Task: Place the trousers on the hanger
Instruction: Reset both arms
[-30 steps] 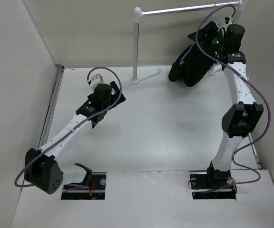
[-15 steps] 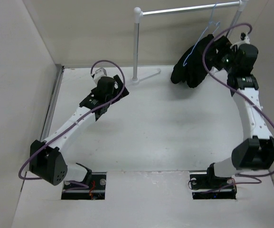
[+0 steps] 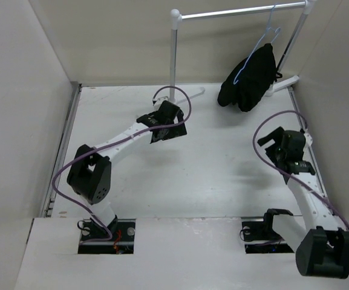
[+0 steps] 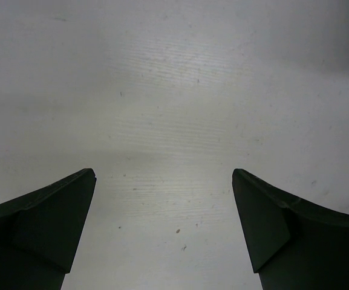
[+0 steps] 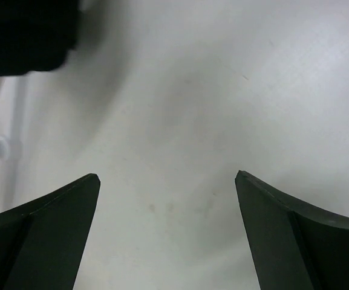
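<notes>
The black trousers (image 3: 250,77) hang bunched over the pale blue hanger (image 3: 260,42), whose hook is on the white rack rail (image 3: 234,11) at the back right. Their lower edge also shows at the top left of the right wrist view (image 5: 23,36). My right gripper (image 3: 270,145) is open and empty, low over the table, in front of and apart from the trousers; its jaws stand wide over bare table (image 5: 168,178). My left gripper (image 3: 173,125) is open and empty over the middle of the table (image 4: 164,175).
The white tubular garment rack has an upright post (image 3: 174,54) at the back centre and a foot (image 3: 283,84) at the right, also seen in the right wrist view (image 5: 5,145). Walls close in the table on the left, back and right.
My right arm has let go of the hanger, pulled back from the rack and folded down near the table. My left arm has swung right towards the table's middle. The trousers stay hanging.
</notes>
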Robot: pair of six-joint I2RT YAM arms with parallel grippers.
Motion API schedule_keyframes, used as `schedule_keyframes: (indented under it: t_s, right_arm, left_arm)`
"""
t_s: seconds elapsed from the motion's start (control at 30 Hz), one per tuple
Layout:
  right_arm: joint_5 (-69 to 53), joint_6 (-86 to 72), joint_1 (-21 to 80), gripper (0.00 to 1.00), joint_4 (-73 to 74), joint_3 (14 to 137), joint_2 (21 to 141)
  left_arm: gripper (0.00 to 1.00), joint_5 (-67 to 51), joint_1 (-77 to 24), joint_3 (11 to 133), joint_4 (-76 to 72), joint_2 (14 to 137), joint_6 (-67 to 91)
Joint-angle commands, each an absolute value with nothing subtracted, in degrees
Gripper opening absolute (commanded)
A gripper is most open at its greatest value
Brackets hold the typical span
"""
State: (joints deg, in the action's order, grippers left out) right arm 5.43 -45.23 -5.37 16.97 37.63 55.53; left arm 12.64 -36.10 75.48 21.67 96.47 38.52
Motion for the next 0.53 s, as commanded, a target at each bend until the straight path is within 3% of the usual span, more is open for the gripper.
schedule_keyframes:
  t_s: [0.0, 0.5]
  right_arm:
    - [10.7, -47.5, -3.1, 1.0, 19.9, 33.9, 49.8]
    - [9.9, -45.0, -5.0, 1.0, 20.0, 38.6, 53.8]
  left_arm:
    - [1.0, 11.8, -37.7, 78.8, 24.3, 97.3, 36.5]
    - [1.0, 9.6, -39.0, 79.9, 22.1, 99.7, 35.5]
